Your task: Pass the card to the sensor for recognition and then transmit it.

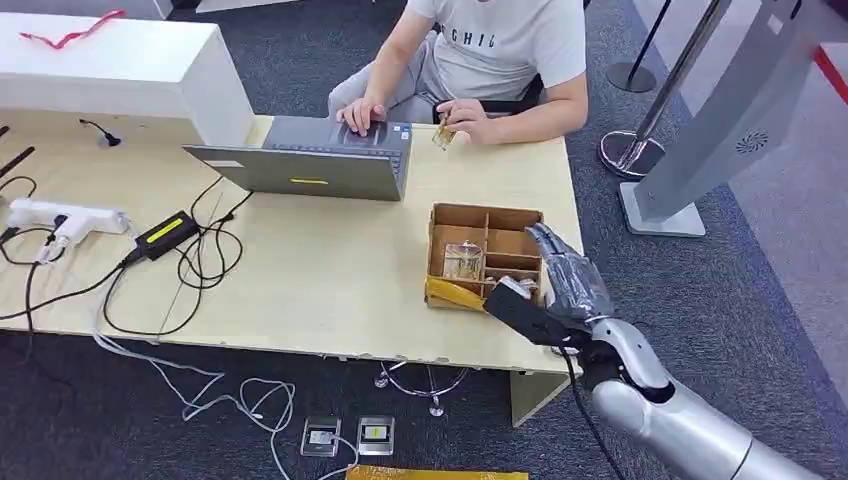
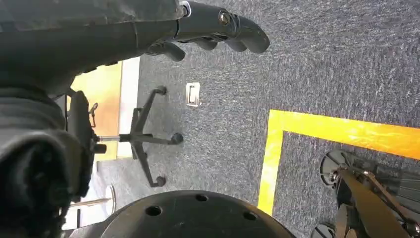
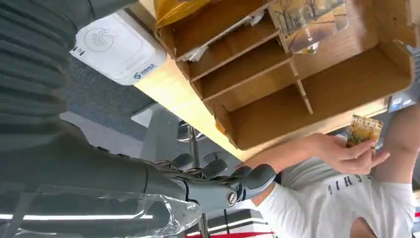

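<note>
A pale wooden table (image 1: 330,270) bears a laptop (image 1: 310,160), cables (image 1: 200,250) and a cardboard box (image 1: 485,255).

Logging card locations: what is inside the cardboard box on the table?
The box is split into compartments. One holds a card in a clear sleeve; a yellow packet lies at the near edge. The right hand covers the near right corner.

- My right arm (image 1: 690,425) comes in from the lower right, its forearm angled up and to the left.
- My right hand (image 1: 562,278) has its fingers (image 3: 223,179) loosely extended and apart, and I see nothing in them.
- My left hand (image 2: 148,29) hangs low, its fingers (image 2: 237,29) gently curled and holding nothing.
</note>
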`<state>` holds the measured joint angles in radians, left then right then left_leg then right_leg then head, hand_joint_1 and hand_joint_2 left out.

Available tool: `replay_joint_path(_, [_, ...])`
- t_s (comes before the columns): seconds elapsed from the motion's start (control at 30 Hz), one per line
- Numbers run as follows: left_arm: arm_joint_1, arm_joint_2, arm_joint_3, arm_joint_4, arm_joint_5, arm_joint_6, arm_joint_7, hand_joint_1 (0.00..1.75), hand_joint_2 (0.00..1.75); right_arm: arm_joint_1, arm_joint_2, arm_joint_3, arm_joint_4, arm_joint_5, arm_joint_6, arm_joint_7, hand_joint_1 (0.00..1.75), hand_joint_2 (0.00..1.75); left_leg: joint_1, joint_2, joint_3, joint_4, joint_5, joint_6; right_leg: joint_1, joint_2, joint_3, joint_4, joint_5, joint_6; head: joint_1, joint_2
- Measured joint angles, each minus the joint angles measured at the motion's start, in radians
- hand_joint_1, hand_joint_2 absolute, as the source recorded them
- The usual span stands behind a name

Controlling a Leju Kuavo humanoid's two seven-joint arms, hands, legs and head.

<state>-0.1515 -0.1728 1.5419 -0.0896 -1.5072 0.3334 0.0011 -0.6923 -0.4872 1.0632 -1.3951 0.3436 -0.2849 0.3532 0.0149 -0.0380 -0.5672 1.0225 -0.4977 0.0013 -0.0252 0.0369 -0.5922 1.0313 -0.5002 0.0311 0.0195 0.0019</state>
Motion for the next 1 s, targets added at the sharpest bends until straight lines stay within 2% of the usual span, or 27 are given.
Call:
replay_joint_path(0.4, [0.0, -0.003, 0.0, 0.0, 0.016, 0.013, -0.001, 0.0, 0.0, 0.032, 0.059, -0.007, 0.062, 0.095, -0.01, 0.0, 0.0, 1.75, 0.0, 0.0, 0.0, 0.0, 0.0, 0.0, 0.0, 0.0, 0.0, 0.0, 0.0, 0.0, 0.0, 0.0])
replay_joint_path(0.73, [0.0, -0.01, 0.0, 0.0, 0.02, 0.022, -0.003, 0.0, 0.0, 0.06, 0.075, -0.032, 0.082, 0.204, -0.014, 0.019, 0.0, 1.75, 0.0, 0.0, 0.0, 0.0, 0.0, 0.0, 0.0, 0.0, 0.0, 0.0, 0.0, 0.0, 0.0, 0.0])
replay_joint_path(1.0, [0.0, -0.013, 0.0, 0.0, 0.021, 0.041, -0.007, 0.0, 0.0, 0.076, 0.094, -0.057, 0.097, 0.256, -0.013, 0.005, 0.0, 1.75, 0.0, 0.0, 0.0, 0.0, 0.0, 0.0, 0.0, 0.0, 0.0, 0.0, 0.0, 0.0, 0.0, 0.0])
